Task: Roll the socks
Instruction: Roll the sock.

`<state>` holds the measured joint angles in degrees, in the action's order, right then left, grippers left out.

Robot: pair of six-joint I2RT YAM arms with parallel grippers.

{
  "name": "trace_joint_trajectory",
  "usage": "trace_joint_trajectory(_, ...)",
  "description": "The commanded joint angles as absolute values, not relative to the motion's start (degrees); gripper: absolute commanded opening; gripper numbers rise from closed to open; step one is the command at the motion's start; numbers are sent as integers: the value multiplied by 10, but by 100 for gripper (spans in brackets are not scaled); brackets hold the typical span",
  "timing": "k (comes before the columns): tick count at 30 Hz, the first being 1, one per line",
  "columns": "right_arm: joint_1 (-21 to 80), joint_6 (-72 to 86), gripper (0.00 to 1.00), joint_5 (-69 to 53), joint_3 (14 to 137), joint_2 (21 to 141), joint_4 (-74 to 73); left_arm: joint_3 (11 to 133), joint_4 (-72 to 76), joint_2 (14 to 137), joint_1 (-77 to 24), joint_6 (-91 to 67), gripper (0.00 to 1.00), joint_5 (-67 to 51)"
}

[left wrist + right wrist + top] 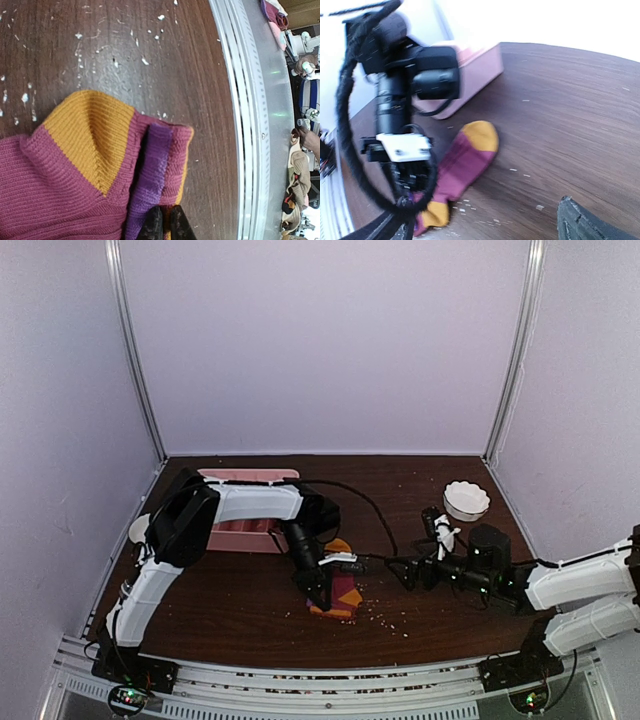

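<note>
Firmly, the left hand [164, 227] pinches a fold of the socks [75, 165], which lie on the bench [250, 605] near its front middle, just right of the tray [240, 532]. Farther right, the right hand [403, 571] gapes wide, holding nothing.

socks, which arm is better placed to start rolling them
Left: the left tool is shut on the edge of the socks, while the right tool stands open off to the side, apart from them.

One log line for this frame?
left gripper: shut on socks | right gripper: open, apart from socks | socks: lying on table, not rolled
</note>
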<state>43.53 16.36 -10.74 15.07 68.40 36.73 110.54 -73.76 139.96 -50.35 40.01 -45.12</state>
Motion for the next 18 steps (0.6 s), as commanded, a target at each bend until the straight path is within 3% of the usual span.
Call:
trace_joint_trajectory(1, 422, 231, 100, 24, 114, 607, 358, 1101, -763, 1424, -504, 412, 9, -418)
trace_joint_trajectory(7, 459, 152, 99, -62, 120, 582, 311, 1140, -787, 1459, -503, 394, 10, -437)
trace_joint_trajectory(13, 616, 25, 100, 31, 118, 583, 246, 1207, -826, 1519, -481, 341, 10, -469)
trace_joint_trajectory(18, 720, -36, 99, 101, 162, 652, 208, 1248, -864, 1548, -476, 333, 11, -481)
